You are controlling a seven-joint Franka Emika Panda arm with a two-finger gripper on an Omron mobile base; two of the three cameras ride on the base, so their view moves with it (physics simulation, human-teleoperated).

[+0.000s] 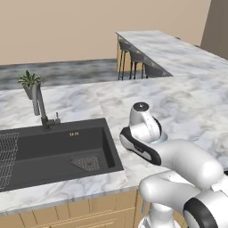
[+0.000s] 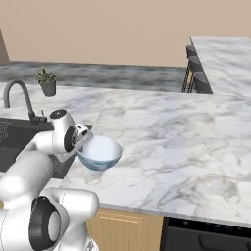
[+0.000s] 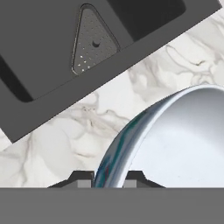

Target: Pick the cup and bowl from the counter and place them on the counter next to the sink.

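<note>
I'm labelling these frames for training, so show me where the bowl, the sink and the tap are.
bowl [image 2: 100,152]: right base view, on its white inside.
sink [image 1: 53,151]: left base view, on the dark basin floor.
tap [image 1: 39,101]: left base view, on its upright grey neck.

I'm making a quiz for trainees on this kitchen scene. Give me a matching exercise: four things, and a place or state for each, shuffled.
1. bowl
2. potted plant
3. tap
4. stools

a. under the far counter
b. behind the sink, on the marble
c. rim between the gripper's fingers
d. curving over the basin's back edge

Pairs: 1-c, 2-b, 3-d, 4-a
</note>
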